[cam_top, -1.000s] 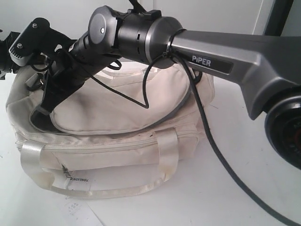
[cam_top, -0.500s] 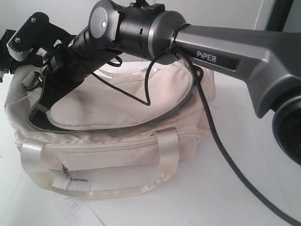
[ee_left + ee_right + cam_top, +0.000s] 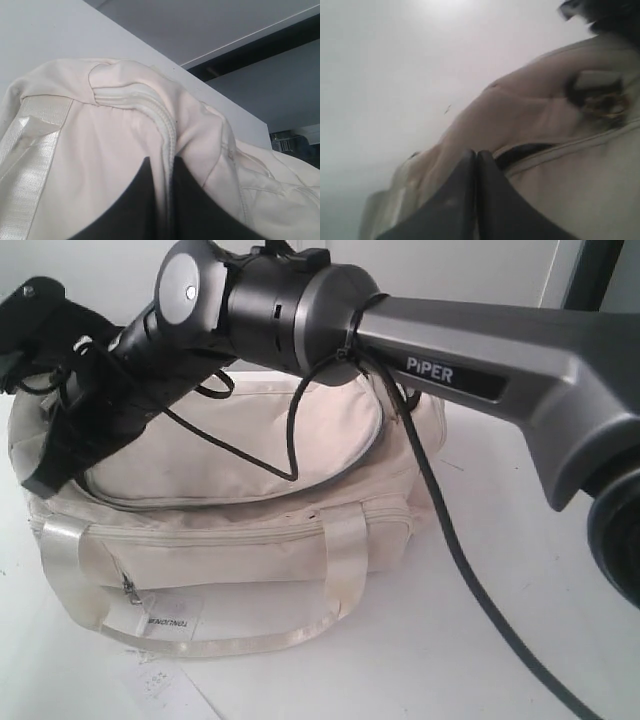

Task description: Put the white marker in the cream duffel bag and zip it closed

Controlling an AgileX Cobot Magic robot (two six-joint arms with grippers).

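Here, the left end effector pinches a ribbed seam of the cream duffel bag; right end effector fully closed.

white table, matte, plain. cream duffel bag sits directly on it, left of centre, base flat. paper slip with faint print lies flat just before the bag. black cable crosses the right part; contact unclear.

My right arm reaches across the middle toward my left, wrist bent downward. My right gripper has its jaws pressed flat together. My left gripper pinches a fold of the cream duffel bag.
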